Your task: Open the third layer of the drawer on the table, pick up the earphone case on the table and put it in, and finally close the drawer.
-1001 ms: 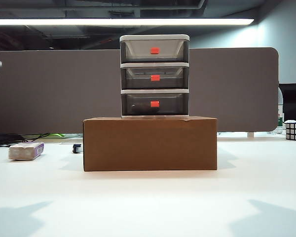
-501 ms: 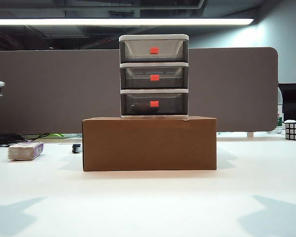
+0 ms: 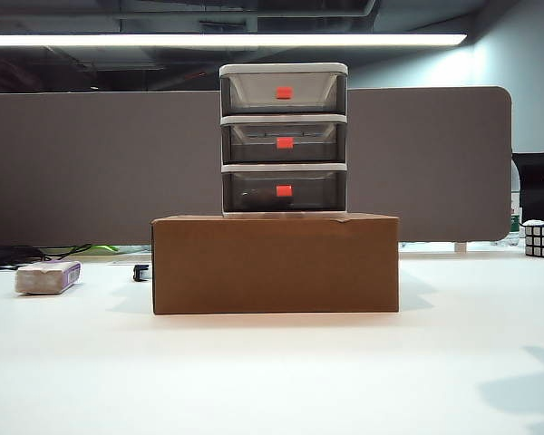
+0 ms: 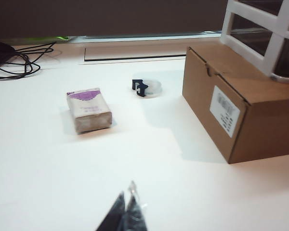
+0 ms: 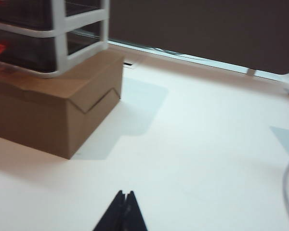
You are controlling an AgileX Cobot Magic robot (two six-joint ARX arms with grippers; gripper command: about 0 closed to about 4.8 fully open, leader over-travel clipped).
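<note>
**All three drawers shut, both grippers clenched on nothing above the table**

The drawer (image 3: 284, 139) sits on top of a brown cardboard box (image 3: 276, 263), centre of the exterior view. White frame, three smoky grey tiers, each with a red-orange tab. The third layer (image 3: 284, 190), the lowest tier, is pushed in flush with the two above; something dark shows faintly through its front, too dim to identify. The earphone case is not identifiable in any view.

The box rests on the white table (image 3: 272, 372) and carries a white label (image 4: 225, 111) on the end face that the left wrist view sees.

Left of the box in the exterior view: a rough greyish-white block with a purple edge (image 3: 47, 276), lying flat, well apart from the box. Between block and box, a small dark clip with a clear band (image 4: 146, 87), near the box's end. Black cables (image 4: 12, 60) trail at the far table edge beyond the block. A Rubik's cube (image 3: 543, 239) stands at the far right edge.

Left gripper (image 4: 124, 211): fingers pressed together, nothing between them, hanging over bare table on the block's side of the box. Right gripper (image 5: 122, 214): fingertips meet in a point, nothing held, over bare table on the box's other side. Neither arm appears in the exterior view.
</note>
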